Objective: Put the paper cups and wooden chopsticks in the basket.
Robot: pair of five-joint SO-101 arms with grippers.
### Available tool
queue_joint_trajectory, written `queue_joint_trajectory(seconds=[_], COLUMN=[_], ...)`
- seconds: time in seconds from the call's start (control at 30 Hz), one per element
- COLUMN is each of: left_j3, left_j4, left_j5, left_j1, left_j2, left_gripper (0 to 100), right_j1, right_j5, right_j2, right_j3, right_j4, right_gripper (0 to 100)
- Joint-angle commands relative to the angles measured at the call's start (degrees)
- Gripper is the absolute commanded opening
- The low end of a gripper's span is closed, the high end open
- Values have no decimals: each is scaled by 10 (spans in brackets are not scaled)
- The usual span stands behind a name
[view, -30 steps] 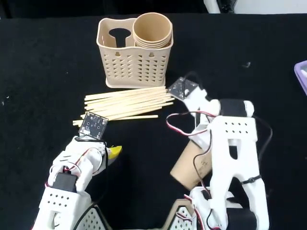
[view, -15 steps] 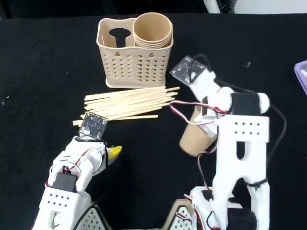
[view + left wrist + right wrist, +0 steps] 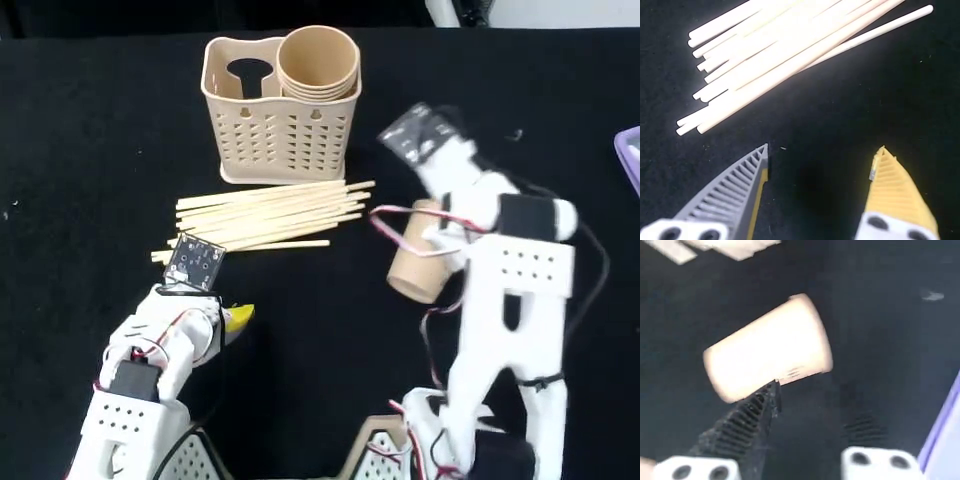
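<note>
High view let us see the basket (image 3: 270, 140) standing at the far side of the black table (image 3: 90, 130). It had two parts. A stack of paper cups (image 3: 318, 62) sat in the part nearer the right arm.

The wooden chopsticks (image 3: 265, 215) lay flat on the table in a loose bunch. They were just in front of the basket, not in it.

We saw another paper cup (image 3: 418, 266) tipped on its side, close against the right arm. It was near the ends of the chopsticks and apart from the basket. From the right wrist view, the right claw (image 3: 812, 392) looked to be opening beside this paper cup, with its dark finger right at the cup's wall. That picture was blurry, so we could not see if it touched the cup. We could not tell if the cup touched the table.

The left claw (image 3: 823, 147) was spread wide, with one grey finger and one yellow finger. It held nothing. It was over the black table, near the chopsticks but not touching them.

A purple thing (image 3: 630, 155) peeked in at the table's edge, on the right arm's side.
</note>
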Motion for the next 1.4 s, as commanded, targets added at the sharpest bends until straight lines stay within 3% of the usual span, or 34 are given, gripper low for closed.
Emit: queue_joint_trajectory(seconds=[0.0, 0.3, 0.73, 0.83, 1.0, 1.37], left_j3=[-5, -5, -4, -4, -4, -4], left_j4=[-10, -10, -11, -11, -11, -11], left_j5=[4, 3, 2, 2, 2, 1], left_j1=[-3, -3, -3, -3, -3, -4], left_j2=[-4, -4, -4, -4, -4, -4], left_gripper=[318, 318, 318, 318, 318, 318], right_j1=[22, 8, -9, -11, -11, -10], right_j5=[33, 142, 253, 271, 274, 172], right_j2=[56, 231, 449, 487, 514, 393], right_j3=[-6, -153, -317, -346, -366, -356], right_j4=[-44, 74, 164, 198, 215, 230], right_gripper=[243, 358, 335, 257, 10, 11])
